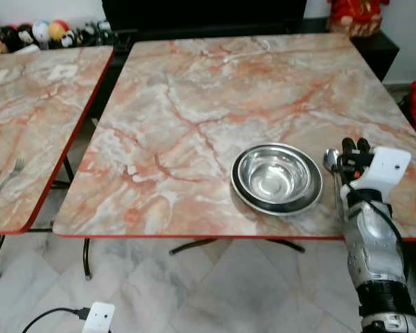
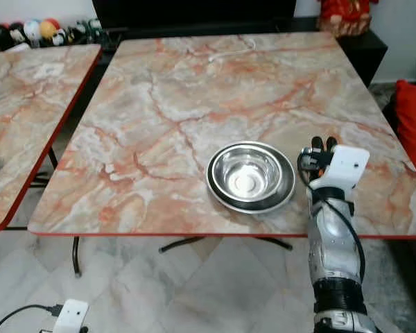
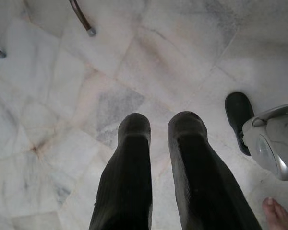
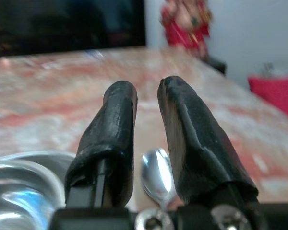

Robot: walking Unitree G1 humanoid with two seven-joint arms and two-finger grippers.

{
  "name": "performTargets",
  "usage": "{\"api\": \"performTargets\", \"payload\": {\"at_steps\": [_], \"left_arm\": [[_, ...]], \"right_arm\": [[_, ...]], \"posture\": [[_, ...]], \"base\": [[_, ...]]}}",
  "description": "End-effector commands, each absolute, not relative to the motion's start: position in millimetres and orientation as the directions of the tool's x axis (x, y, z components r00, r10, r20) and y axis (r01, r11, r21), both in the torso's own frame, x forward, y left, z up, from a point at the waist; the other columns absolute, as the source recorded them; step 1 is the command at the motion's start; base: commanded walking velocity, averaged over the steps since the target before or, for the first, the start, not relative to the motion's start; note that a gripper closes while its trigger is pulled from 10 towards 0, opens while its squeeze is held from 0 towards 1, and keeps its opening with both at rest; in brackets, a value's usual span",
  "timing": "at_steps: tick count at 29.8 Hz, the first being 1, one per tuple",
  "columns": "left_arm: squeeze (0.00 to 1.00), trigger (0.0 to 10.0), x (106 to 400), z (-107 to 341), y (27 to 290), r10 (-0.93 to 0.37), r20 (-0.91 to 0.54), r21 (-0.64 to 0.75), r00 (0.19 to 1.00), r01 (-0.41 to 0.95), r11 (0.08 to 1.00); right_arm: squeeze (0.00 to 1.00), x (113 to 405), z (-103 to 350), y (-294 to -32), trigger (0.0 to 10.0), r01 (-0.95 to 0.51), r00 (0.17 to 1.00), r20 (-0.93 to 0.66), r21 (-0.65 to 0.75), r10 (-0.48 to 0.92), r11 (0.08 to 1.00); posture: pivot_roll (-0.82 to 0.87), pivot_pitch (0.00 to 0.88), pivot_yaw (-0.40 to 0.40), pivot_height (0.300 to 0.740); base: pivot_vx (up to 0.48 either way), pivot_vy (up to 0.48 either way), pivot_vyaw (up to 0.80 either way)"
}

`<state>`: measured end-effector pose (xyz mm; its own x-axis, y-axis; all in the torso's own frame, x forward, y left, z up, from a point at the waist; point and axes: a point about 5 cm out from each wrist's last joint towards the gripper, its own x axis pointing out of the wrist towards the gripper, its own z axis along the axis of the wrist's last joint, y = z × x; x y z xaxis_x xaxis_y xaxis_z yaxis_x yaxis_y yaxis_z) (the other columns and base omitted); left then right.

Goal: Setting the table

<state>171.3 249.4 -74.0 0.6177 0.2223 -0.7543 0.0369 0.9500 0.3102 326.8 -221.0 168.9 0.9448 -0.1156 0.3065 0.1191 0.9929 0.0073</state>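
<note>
Black rubbery fingers on the right gripper (image 4: 146,124) sit a little apart, narrow gap, nothing pinched between them. It's hovering low over the near right part of the big marble-look table (image 1: 194,90), and right under the fingertips lies one spoon (image 4: 157,176), bowl end pointing away from the robot. From the head camera you catch the spoon's bowl (image 1: 331,159) and much of its handle peeking out beside the white wrist block. The fingers are above the spoon, not touching it.

Just beside the spoon, on the robot's left of it, there's one steel bowl (image 1: 276,175) sitting in what looks like a shallow steel plate (image 1: 244,196), so two pieces stacked, near the front edge. Wrist cam cuts the bowl off at the corner and it's blurry there.

Second table (image 1: 28,111), same marble top with red edging, stands to the left with a gap between the two. One fork (image 1: 7,179) lies on it near the front, mostly cropped out in the other eye.

Left gripper (image 3: 158,124) hangs down over the pale tiled floor (image 3: 62,143), fingers slightly apart, empty. Near it: a dark shoe or slipper (image 3: 237,115), part of a grey machine (image 3: 273,143), and somebody's bare toes (image 3: 278,215) cut off at the frame edge. The white block with cable (image 1: 97,317) up front is part of the left gripper, above the floor.
</note>
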Motion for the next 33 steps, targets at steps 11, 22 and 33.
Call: {"api": "performTargets", "payload": {"at_steps": [11,22,33], "left_arm": [[0.00,10.0,158,-80,250,0.234,-0.781,0.298,0.579,0.015,0.954],[0.00,10.0,155,-82,249,0.236,-0.784,0.297,0.574,0.013,0.955],[0.00,10.0,152,-83,247,0.236,-0.789,0.294,0.567,0.012,0.956]], "right_arm": [[0.00,321,205,-197,10.0,0.005,0.900,0.435,-0.044,0.015,0.999],[0.00,321,204,-175,10.0,-0.047,0.899,0.437,0.014,0.036,0.999],[0.00,318,194,-160,10.0,-0.055,0.915,0.403,0.051,0.030,0.997]], "posture": [[-0.10,0.070,0.042,0.740],[-0.10,0.034,0.037,0.740],[-0.10,0.004,0.033,0.740]], "base": [[0.000,0.466,0.00],[0.000,0.480,0.00],[0.000,0.480,0.00]]}}
